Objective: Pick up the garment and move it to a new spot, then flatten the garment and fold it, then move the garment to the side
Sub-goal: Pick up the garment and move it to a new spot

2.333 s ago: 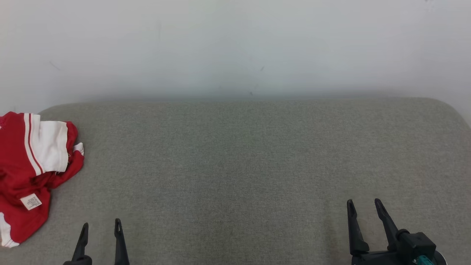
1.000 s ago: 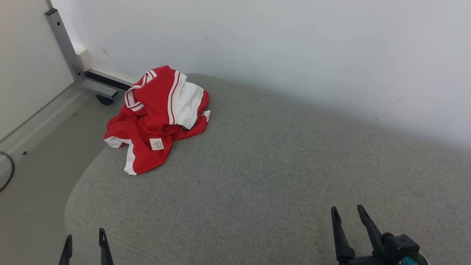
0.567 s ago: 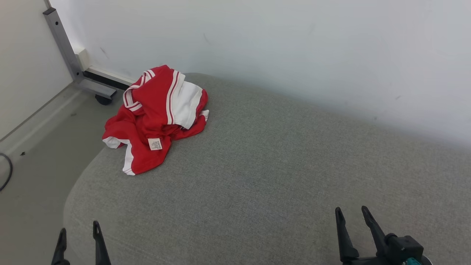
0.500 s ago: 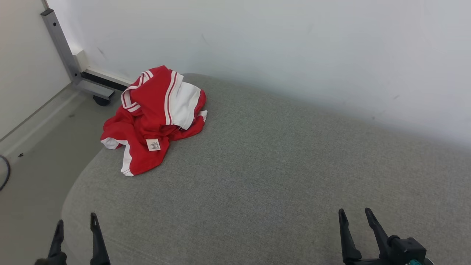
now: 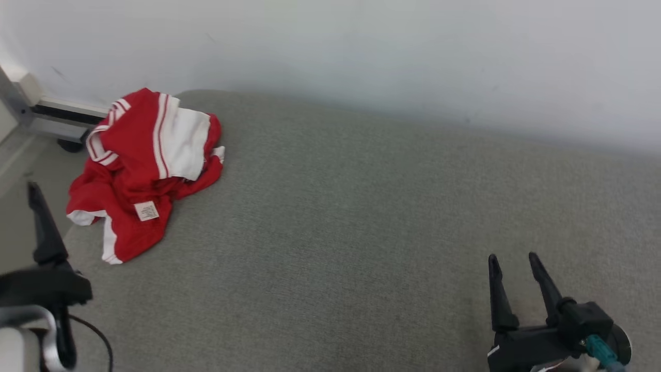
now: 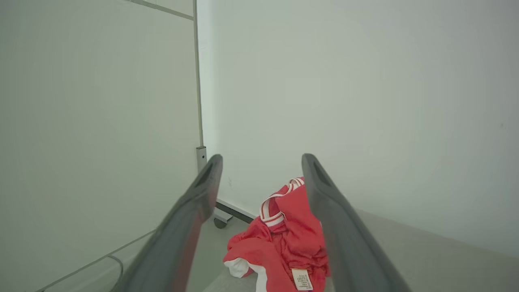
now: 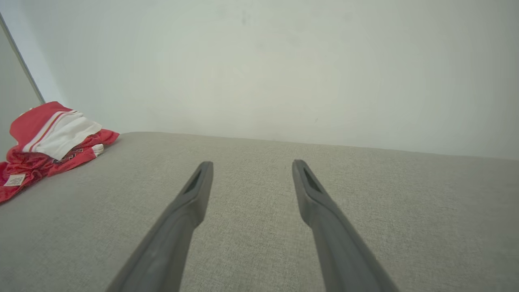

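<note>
One red garment (image 5: 139, 175) lies in a crumpled heap on the grey cushion (image 5: 361, 217). It sits at the far left corner of the cushion, close to the white wall (image 5: 361, 46). On top of the heap you can see a white patch (image 5: 186, 147) with thin red and white stripes beside it. A small white tag (image 5: 147, 211) shows on the near side. The near part of the garment reaches the cushion's left edge.

Your left gripper (image 6: 262, 159) is at the left edge of the head view, over the floor (image 5: 15, 170) beside the cushion. Its two fingers are spread apart and hold nothing. In the left wrist view they point toward the garment, which shows between them. They are well short of it, not touching it.

Your right gripper (image 5: 513, 257) is low on the right in the head view, above the bare cushion and well apart from the garment. Its two fingers are apart too, and nothing is held between them. In the right wrist view the garment sits far off to the left, by the wall.

Behind the garment, on the floor by the wall, a grey metal bar (image 5: 51, 121) rests on a small dark wheel (image 5: 68, 146).
</note>
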You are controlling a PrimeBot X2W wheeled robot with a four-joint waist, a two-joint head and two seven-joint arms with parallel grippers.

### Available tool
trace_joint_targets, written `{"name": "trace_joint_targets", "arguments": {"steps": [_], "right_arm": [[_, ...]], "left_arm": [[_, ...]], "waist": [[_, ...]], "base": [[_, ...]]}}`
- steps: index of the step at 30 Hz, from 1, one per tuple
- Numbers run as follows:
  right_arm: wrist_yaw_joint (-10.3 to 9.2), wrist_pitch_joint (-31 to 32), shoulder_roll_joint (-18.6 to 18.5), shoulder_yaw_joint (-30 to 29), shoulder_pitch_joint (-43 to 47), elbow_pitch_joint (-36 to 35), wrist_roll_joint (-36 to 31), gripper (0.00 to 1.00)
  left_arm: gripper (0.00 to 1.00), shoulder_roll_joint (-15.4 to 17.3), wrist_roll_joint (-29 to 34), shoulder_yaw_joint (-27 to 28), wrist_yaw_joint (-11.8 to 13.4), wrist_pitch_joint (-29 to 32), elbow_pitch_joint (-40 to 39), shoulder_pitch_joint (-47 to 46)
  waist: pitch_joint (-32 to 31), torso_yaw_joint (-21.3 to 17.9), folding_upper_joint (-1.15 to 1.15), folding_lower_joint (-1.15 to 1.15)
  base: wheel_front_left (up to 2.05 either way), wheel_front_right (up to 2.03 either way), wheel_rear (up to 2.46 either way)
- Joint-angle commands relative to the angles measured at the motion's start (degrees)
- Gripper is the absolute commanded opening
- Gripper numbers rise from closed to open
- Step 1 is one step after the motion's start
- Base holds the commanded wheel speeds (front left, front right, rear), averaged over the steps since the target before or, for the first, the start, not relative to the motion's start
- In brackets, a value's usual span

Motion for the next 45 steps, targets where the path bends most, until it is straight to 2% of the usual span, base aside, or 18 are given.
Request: {"name": "trace_joint_targets", "arguments": {"steps": [1,8,14,21,26,29,32,38,39,40,45], "right_arm": [[-0.12,0.0,0.0,-1.1,-1.4,-0.9,-0.7,1.0],[-0.12,0.0,0.1,-5.4,-3.5,-4.4,-0.8,1.0],[-0.12,0.0,0.1,-5.0,-5.4,-6.2,0.2,1.0],[-0.12,0.0,0.1,-5.1,-6.3,-8.0,0.7,1.0],[-0.12,0.0,0.1,-5.7,-6.4,-9.7,-0.1,1.0],[-0.12,0.0,0.1,-5.9,-6.0,-10.5,-0.4,1.0],[-0.12,0.0,0.1,-6.1,-5.6,-11.1,-0.6,1.0],[-0.12,0.0,0.1,-5.7,-5.4,-11.5,-1.1,1.0],[-0.12,0.0,0.1,-5.6,-5.5,-11.5,-1.2,1.0],[-0.12,0.0,0.1,-5.6,-5.4,-11.5,-1.2,1.0],[-0.12,0.0,0.1,-5.4,-4.8,-11.1,-1.2,1.0]], "left_arm": [[1.0,1.6,-0.6,1.0,-0.4,0.3,0.7,-3.2],[1.0,7.4,-3.8,5.0,-1.2,2.9,3.1,-12.2],[1.0,12.6,-5.3,6.4,-2.3,5.4,9.2,-19.2],[1.0,16.7,-5.7,6.7,-3.3,7.1,17.3,-25.2],[1.0,19.4,-5.1,6.2,-3.0,9.4,25.1,-28.2],[1.0,20.8,-4.3,5.6,-2.2,11.3,29.8,-29.0],[1.0,21.3,-4.1,4.3,-2.5,14.0,33.7,-29.6],[1.0,20.2,-4.3,2.8,-2.4,18.8,39.9,-30.4],[0.53,19.9,-4.5,2.7,-2.1,19.2,40.4,-30.7],[0.0,19.7,-4.5,2.4,-2.1,19.1,40.7,-30.9],[0.0,19.0,-3.9,2.1,-1.4,13.6,39.1,-31.6]], "waist": [[9.0,-8.8,0.0,0.0],[17.1,-15.4,0.0,0.0],[22.4,-19.3,0.0,0.0],[26.4,-21.5,0.0,0.0],[28.2,-22.2,0.0,0.0],[28.5,-22.3,0.0,0.0],[28.7,-22.1,0.0,0.0],[28.2,-21.5,0.0,0.0],[28.1,-21.4,0.0,0.0],[27.9,-21.2,0.0,0.0],[26.0,-20.3,0.0,0.0]], "base": [[0.0,0.0,0.0],[0.0,0.0,0.0],[0.0,0.0,0.0],[0.0,0.0,0.0],[0.0,0.0,0.0],[0.0,0.0,0.0],[0.0,0.0,0.0],[0.0,0.0,0.0],[0.0,0.0,0.0],[0.0,0.0,0.0],[0.0,0.0,0.0]]}}
